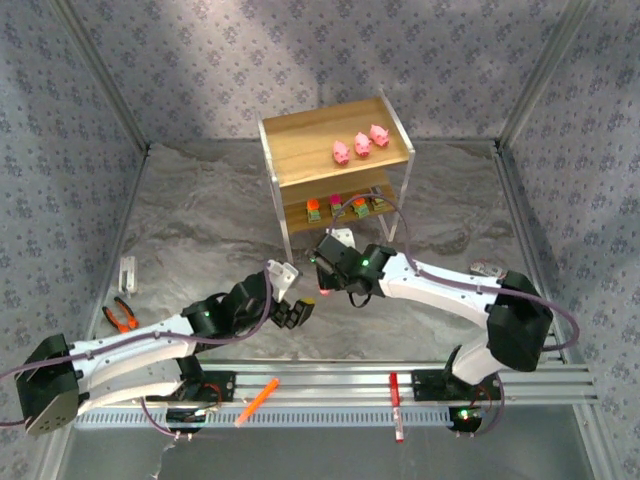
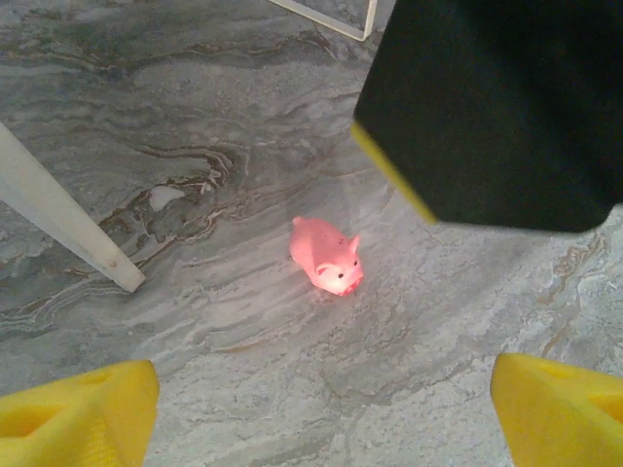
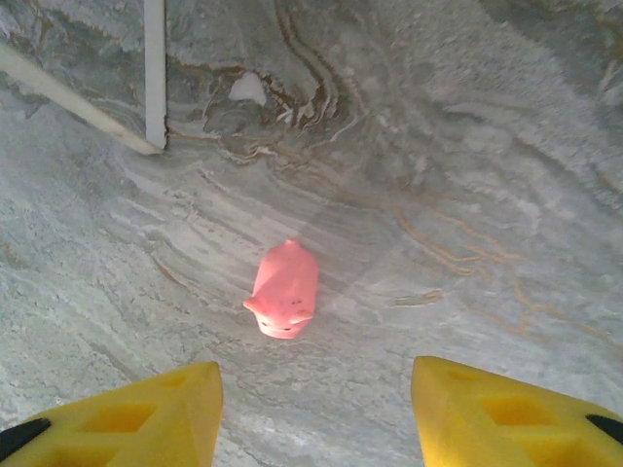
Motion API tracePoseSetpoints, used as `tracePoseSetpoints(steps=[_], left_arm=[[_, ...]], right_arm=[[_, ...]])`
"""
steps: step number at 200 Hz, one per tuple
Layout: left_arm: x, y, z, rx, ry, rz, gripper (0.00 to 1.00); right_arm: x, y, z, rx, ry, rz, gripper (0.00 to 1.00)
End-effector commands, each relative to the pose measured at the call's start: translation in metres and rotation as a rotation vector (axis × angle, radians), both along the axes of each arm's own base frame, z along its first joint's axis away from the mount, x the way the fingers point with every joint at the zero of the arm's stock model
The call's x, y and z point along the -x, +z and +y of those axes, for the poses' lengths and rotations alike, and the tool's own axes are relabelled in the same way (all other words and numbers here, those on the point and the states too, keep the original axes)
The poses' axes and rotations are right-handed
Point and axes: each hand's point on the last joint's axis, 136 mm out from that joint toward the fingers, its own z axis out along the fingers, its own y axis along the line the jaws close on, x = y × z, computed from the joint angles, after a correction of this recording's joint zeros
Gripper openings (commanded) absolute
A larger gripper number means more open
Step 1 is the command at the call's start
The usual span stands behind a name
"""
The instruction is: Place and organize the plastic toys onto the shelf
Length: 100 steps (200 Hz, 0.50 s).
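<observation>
Top external view: shelf (image 1: pixel 335 135) at far centre of desk (image 1: pixel 200 220), three pink pigs (image 1: pixel 362 145) in a row on right half of top board, four blocky toys (image 1: pixel 335 204) lined up on lower board. On desk just near of shelf, between both arms, fourth pink pig (image 2: pixel 326 258) lying alone. Left fingers (image 2: pixel 78 413) spread apart, holding nothing, pig just beyond them. Right fingers (image 3: pixel 146 413) likewise parted and empty, poised over same pig, not touching.
</observation>
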Motion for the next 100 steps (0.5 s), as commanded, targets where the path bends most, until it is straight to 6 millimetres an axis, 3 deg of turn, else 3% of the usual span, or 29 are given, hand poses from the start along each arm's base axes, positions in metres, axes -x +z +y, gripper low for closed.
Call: tracePoseSetpoints(steps=[1, 100], left_arm=[[-0.001, 0.003, 0.005, 0.005, 0.021, -0.02, 0.88], [-0.005, 0.014, 0.024, 0.032, 0.09, -0.067, 0.88]], right_arm=[[0.004, -0.016, 0.012, -0.021, -0.007, 0.031, 0.56], [0.011, -0.061, 0.024, -0.007, -0.047, 0.091, 0.58]])
